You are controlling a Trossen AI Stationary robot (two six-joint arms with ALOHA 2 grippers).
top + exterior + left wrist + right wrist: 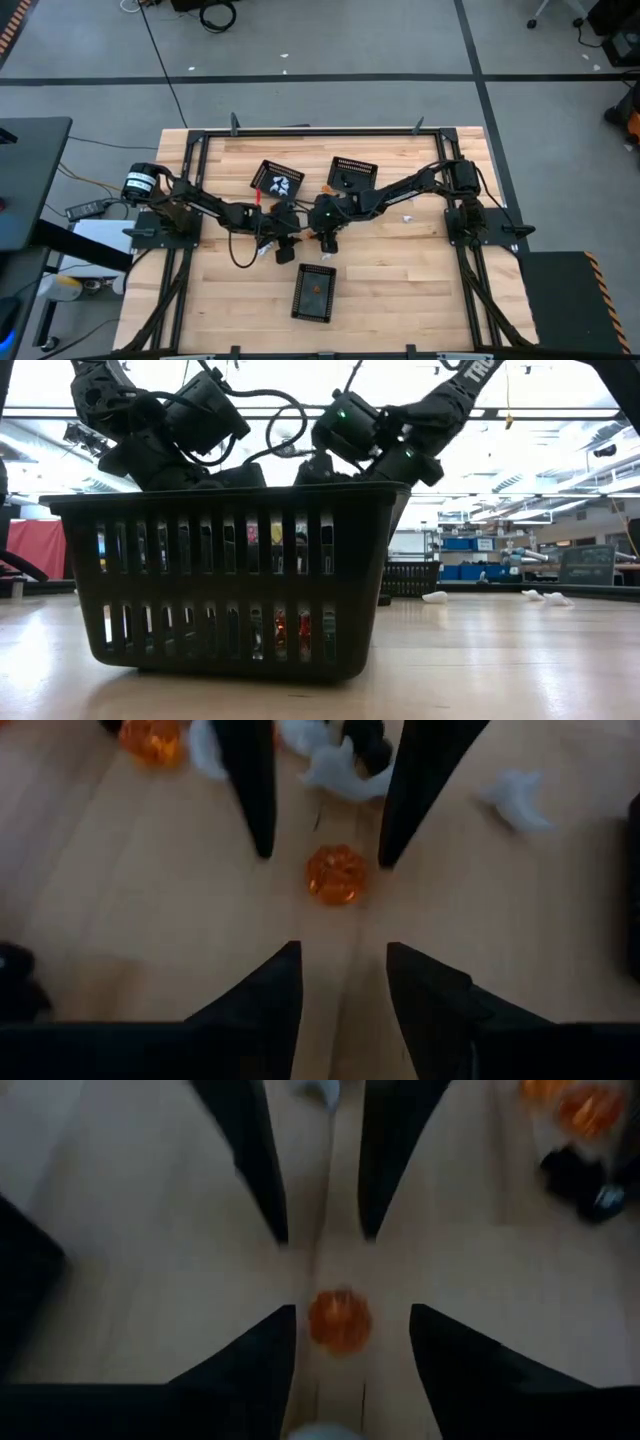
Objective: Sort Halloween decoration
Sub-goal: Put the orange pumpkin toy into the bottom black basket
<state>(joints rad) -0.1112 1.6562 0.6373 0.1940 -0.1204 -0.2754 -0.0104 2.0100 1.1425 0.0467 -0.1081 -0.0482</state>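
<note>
Orange trinket (334, 874) lies bare on the worktop (130, 910); we see it between the left hand (340, 955) and right hand (350, 1320), both with fingers apart, touching nothing. White trinkets (345, 770) lie near; three baskets (314, 292) surround.

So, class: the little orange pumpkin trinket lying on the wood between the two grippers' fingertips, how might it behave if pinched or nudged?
The orange pumpkin looks rounded and lobed, so a nudge would probably roll it across the table. Its glossy, translucent look suggests hard, slick plastic that could squirt out of a pinch. Being tiny beside the fingers, it is likely very light.
</note>
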